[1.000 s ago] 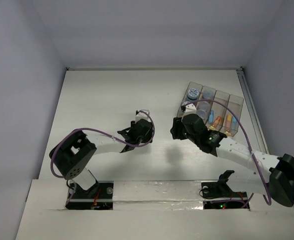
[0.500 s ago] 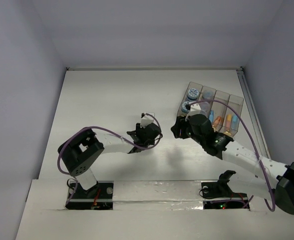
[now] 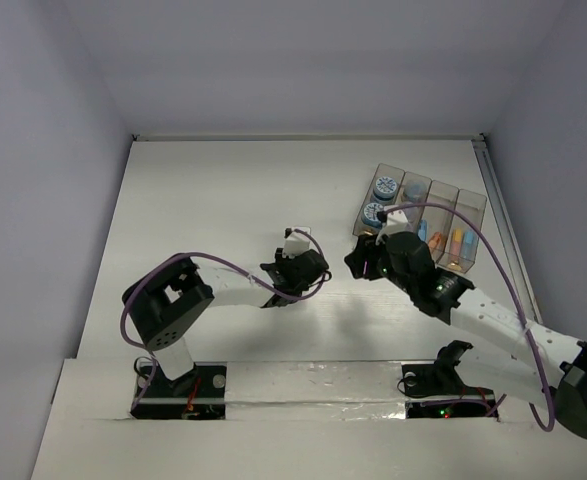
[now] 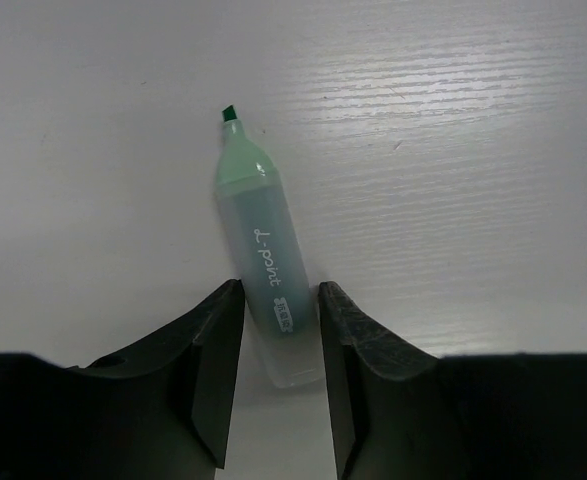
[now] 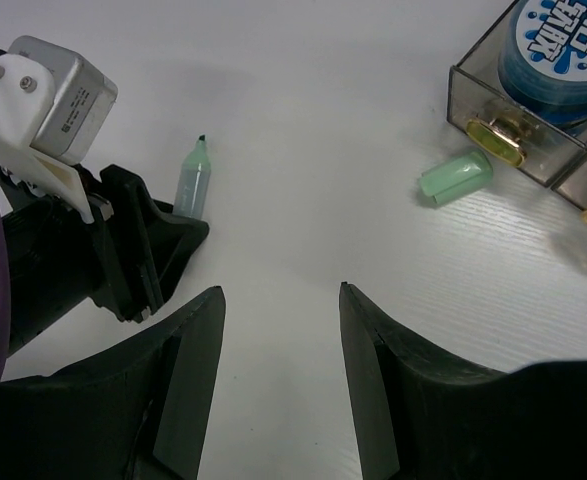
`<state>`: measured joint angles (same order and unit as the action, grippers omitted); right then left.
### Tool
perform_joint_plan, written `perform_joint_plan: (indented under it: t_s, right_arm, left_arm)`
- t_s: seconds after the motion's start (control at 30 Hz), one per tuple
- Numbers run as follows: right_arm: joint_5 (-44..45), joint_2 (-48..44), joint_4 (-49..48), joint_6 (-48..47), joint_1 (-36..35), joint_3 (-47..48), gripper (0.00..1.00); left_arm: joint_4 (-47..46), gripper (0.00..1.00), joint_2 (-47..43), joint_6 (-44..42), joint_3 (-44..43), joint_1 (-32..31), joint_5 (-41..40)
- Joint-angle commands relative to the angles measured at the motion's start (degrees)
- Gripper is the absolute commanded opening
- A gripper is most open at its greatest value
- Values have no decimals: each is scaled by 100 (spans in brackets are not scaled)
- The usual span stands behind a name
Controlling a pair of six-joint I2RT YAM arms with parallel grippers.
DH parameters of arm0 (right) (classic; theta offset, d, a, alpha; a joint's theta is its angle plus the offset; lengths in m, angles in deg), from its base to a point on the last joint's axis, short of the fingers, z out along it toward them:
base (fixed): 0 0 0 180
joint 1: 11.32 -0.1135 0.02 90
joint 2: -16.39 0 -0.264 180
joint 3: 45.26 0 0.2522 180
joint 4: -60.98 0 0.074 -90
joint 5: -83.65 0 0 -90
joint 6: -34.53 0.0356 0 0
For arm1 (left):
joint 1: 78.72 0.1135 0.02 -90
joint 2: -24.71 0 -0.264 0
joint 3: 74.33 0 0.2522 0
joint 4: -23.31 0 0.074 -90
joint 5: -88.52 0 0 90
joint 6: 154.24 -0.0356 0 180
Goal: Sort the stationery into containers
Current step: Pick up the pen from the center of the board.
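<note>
Left gripper (image 4: 280, 300) jaws have narrowed around the green highlighter (image 4: 258, 240).

Right gripper (image 5: 281, 300) spread wide, empty, above table (image 5: 303, 110); pale green highlighter (image 5: 193, 182) at left gripper (image 5: 163, 245) fingertips; green cap (image 5: 456, 177) just beside organiser box (image 5: 485, 92); blue tub (image 5: 563, 45) inside.

Table (image 3: 203, 200): white, faint grain, walled on three sides.

Box (image 3: 473, 200): clear, four narrow compartments side by side. It stands toward the far right corner, close along the right edge.

Highlighter (image 4: 263, 270): pale green, flat on the table about mid-width, nearer the near edge. It is uncapped, with the dark green tip bare and white print on the barrel.

Cap (image 5: 455, 177): pale green, on its side, just beside the box's near left corner, well apart from the highlighter.
</note>
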<state>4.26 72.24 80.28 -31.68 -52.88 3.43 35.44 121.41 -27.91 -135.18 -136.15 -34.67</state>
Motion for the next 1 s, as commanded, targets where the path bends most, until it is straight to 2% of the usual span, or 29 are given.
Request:
perform_joint_plan:
  t_s: [0.0, 0.1, 0.23, 0.3, 0.47, 0.67, 0.97]
  right_arm:
    - [-33, -136, -211, -24, 104, 13, 55]
    - [-24, -171, -176, -24, 104, 13, 55]
    - [-15, -119, -132, 55, 375, -22, 57]
    - [-137, 30, -115, 143, 525, -49, 58]
    - [-305, 618, -158, 327, 939, -57, 67]
    - [-191, 1234, -202, 626, 939, 145, 75]
    - [502, 2218, -1107, 1681, 939, 137, 76]
  left_arm:
    - [313, 31, 156, 84, 7, -23, 75]
    - [198, 25, 208, 93, 77, -23, 190]
    - [-4, 5, 182, 84, 165, 30, 173]
    - [-39, 0, 129, 84, 200, 30, 103]
    - [-329, 0, -231, 14, 464, 30, 58]
    - [-891, 0, -828, -293, 850, 30, 216]
    - [-1673, 0, -1997, -935, 1483, 30, 813]
